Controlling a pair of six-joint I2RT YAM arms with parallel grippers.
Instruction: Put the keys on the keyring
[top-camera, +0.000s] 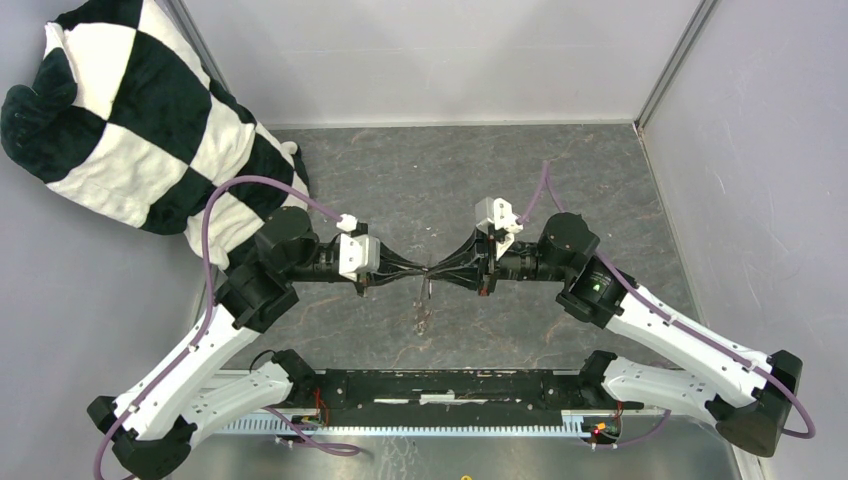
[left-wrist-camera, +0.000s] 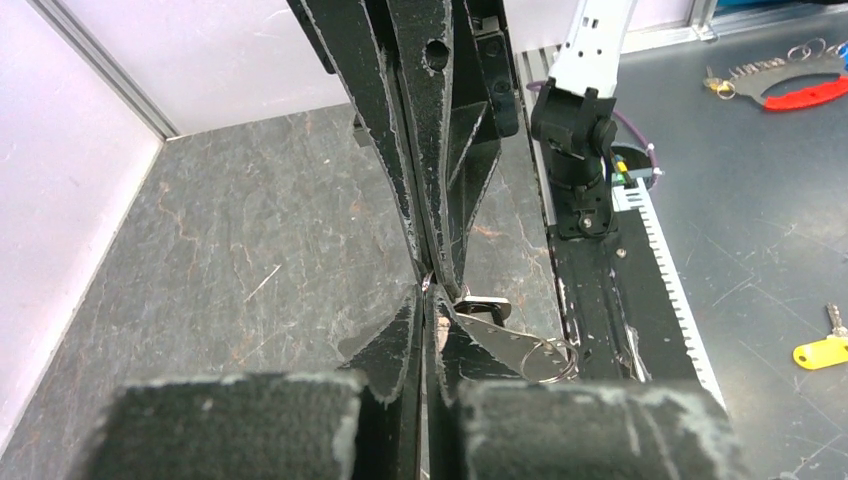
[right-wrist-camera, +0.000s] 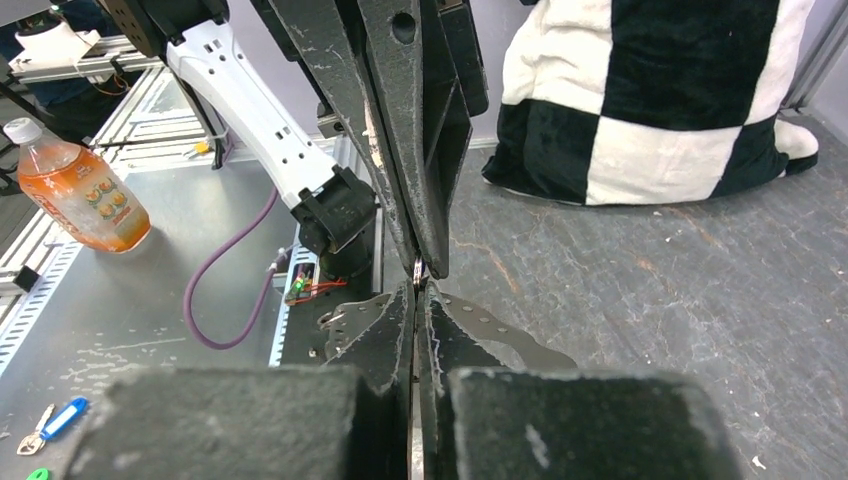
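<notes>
My left gripper (top-camera: 415, 274) and right gripper (top-camera: 440, 272) meet tip to tip above the middle of the stone table, and both are shut. A thin wire ring (right-wrist-camera: 417, 268) is pinched where the tips meet. The keyring (left-wrist-camera: 510, 345), a flat silvery piece with small holes and a wavy edge, hangs under the tips; it also shows as the keyring (right-wrist-camera: 505, 332) below my right fingers and as a thin sliver, the keyring (top-camera: 425, 312), from above. A small split ring (left-wrist-camera: 550, 358) sits at its end. A small black piece (left-wrist-camera: 484, 303) lies against it. The keys themselves are not distinguishable.
A black-and-white checkered plush (top-camera: 130, 110) fills the back left corner. A black rail (top-camera: 440, 385) runs along the near edge between the arm bases. Off the table lie a yellow-tagged key (left-wrist-camera: 820, 352), a blue-tagged key (right-wrist-camera: 60, 418) and an orange bottle (right-wrist-camera: 75, 195).
</notes>
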